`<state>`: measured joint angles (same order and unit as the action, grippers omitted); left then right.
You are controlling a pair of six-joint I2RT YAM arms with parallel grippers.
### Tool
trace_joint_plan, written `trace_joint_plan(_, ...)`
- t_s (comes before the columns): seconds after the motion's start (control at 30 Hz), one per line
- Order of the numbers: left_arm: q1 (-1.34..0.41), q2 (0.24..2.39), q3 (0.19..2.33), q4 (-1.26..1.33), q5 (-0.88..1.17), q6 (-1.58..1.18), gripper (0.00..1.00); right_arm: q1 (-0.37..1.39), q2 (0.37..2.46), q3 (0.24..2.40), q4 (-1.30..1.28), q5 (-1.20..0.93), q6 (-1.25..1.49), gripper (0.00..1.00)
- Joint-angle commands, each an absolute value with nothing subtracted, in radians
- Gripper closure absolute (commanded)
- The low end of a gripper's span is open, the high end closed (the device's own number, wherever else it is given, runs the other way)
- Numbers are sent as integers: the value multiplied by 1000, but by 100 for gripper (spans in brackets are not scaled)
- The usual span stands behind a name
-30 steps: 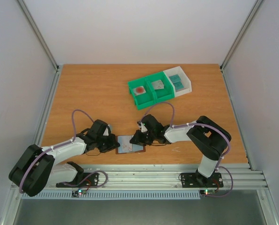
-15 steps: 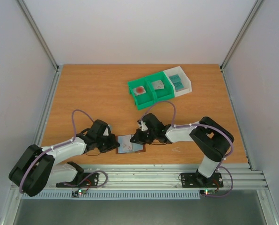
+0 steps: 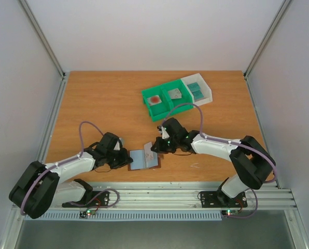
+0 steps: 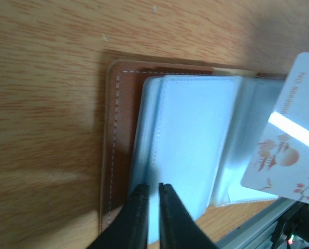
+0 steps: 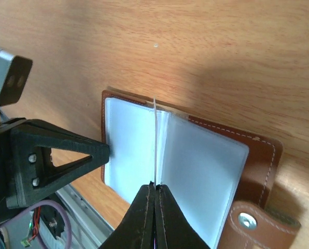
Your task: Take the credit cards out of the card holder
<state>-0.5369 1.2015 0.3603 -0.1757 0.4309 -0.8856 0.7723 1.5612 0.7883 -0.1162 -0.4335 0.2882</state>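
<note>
The card holder (image 3: 139, 160) lies open near the table's front edge, brown leather with grey-blue pocket panels (image 4: 193, 140). My left gripper (image 3: 127, 158) is shut on the near edge of its left pocket panel, fingertips (image 4: 140, 193) pinching it. My right gripper (image 3: 155, 148) is shut on a whitish credit card (image 3: 149, 151) with pink-red marks (image 4: 292, 155), holding it just above the holder's middle fold. In the right wrist view that card (image 5: 155, 137) shows edge-on above the open holder (image 5: 206, 171), rising from the right gripper (image 5: 155, 184). Teal cards in the holder do not show.
A green bin (image 3: 166, 101) and a joined white bin (image 3: 198, 90) stand at the back, holding tiles and teal pieces. The holder's brown snap tab (image 5: 258, 223) sticks out on its right side. The metal rail (image 3: 159, 196) runs close along the table's front edge.
The right gripper closed on the whitish card and drew it up and back out of the holder; its arm stretched out. The left gripper stayed on the holder's left edge.
</note>
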Motion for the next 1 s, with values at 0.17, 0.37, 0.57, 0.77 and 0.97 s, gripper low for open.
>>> trace_joint_plan(0.17, -535, 1022, 460, -346, 451, -879, 65, 751, 1458, 939, -380, -513, 40, 99)
trace_joint_plan(0.37, -535, 895, 591, -538, 501, -774, 44, 751, 1370, 1007, -522, -662, -119, 99)
trace_joint_plan(0.57, -535, 788, 748, -682, 579, -668, 27, 752, 1323, 1085, -681, -862, -254, 99)
trace_joint_plan(0.77, -535, 819, 874, -776, 768, -559, 23, 752, 1290, 1097, -691, -972, -281, 99)
trace_joint_plan(0.97, -535, 840, 888, -777, 904, -497, 29, 753, 1292, 1089, -648, -1068, -263, 99)
